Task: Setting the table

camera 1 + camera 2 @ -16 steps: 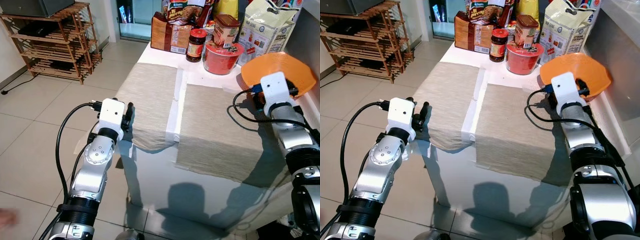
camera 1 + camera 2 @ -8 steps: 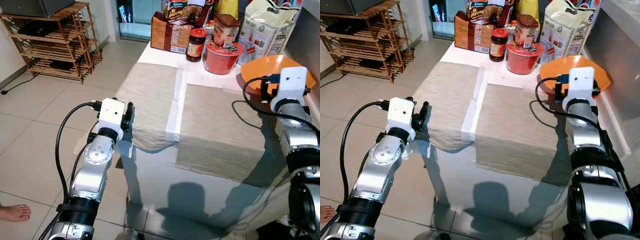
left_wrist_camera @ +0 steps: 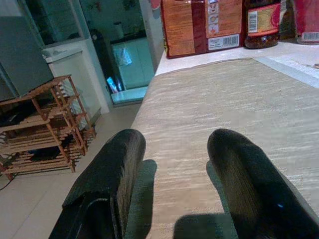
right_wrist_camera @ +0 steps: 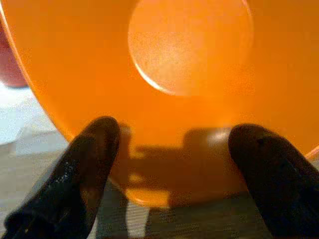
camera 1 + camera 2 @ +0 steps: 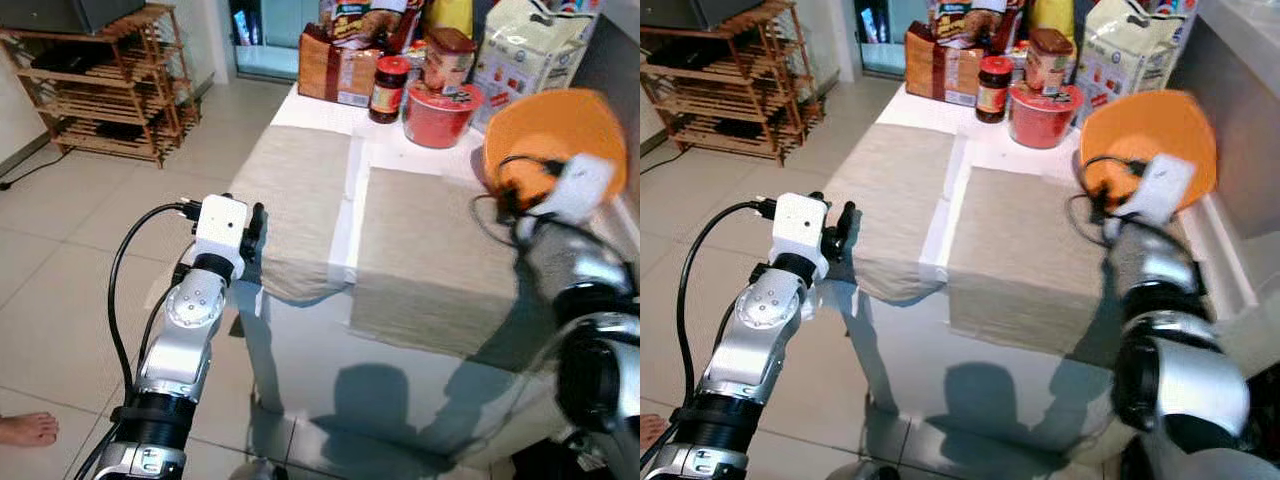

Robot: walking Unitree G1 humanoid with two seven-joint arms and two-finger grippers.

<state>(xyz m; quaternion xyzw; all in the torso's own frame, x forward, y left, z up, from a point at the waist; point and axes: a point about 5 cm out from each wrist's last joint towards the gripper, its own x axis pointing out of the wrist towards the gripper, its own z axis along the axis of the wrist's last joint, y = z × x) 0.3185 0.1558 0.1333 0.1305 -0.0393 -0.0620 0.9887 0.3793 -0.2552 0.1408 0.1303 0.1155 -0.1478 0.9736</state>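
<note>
An orange bowl (image 5: 545,125) stands tipped on its edge at the table's far right, its inside facing me. My right gripper (image 5: 518,190) is right in front of it. In the right wrist view both black fingers (image 4: 87,164) stand wide apart on either side of the bowl's lower rim (image 4: 189,59), so this gripper is open. My left gripper (image 5: 255,225) is open at the near left corner of the table. Its fingers (image 3: 112,169) hover over the edge of the left beige placemat (image 5: 300,190). A second placemat (image 5: 430,240) lies to the right of the first.
At the back of the white table (image 5: 352,210) stand a red bowl (image 5: 440,105), a dark jar (image 5: 388,88) and several food packages. A wooden rack (image 5: 110,85) stands on the tiled floor to the left. A person's bare foot (image 5: 25,428) is at lower left.
The orange bowl has gone from lying flat to tipped up facing me, and my right wrist has rolled and shifted beside it. The left arm has stayed put. A foot has stayed in view.
</note>
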